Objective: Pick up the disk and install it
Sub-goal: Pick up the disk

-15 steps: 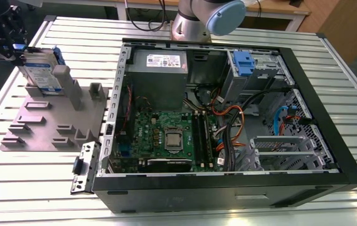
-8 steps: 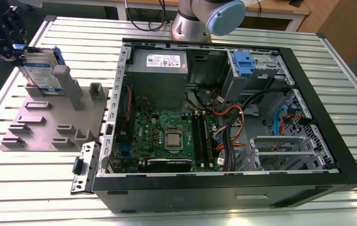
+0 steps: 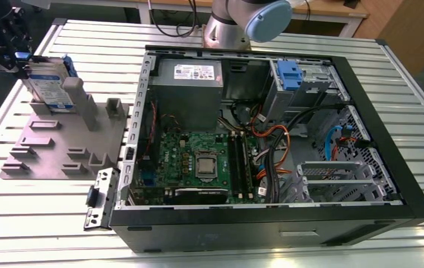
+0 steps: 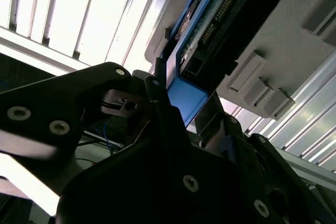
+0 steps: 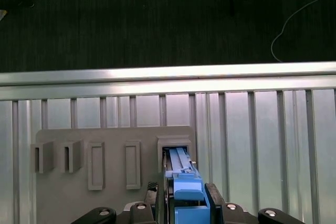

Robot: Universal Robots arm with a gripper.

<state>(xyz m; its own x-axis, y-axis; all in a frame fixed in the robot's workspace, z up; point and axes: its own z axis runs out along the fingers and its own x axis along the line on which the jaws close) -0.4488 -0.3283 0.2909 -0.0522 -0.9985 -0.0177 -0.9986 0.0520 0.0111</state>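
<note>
While the disk [image 3: 51, 85] stands upright in its grey stand [image 3: 44, 148], upper left of the exterior view, your claw [image 5: 188, 199] straddles its blue frame [image 5: 185, 184]; whether it is clamped, I cannot tell. Expect it stiff, hefty, fragile: hold the frame edges.

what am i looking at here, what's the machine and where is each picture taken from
The machine is a robot arm standing on a slatted metal table. The exterior view comes from a camera off the arm. Both wrist views come from cameras riding on the arm near its gripper. On the table are an open computer case, with its circuit board and cables exposed, and a grey holder plate at the exterior view's left. The disk, silver with a blue frame, stands upright in a slot of that plate. The gripper is at the disk's top end, and the disk is not yet lifted out.
</note>
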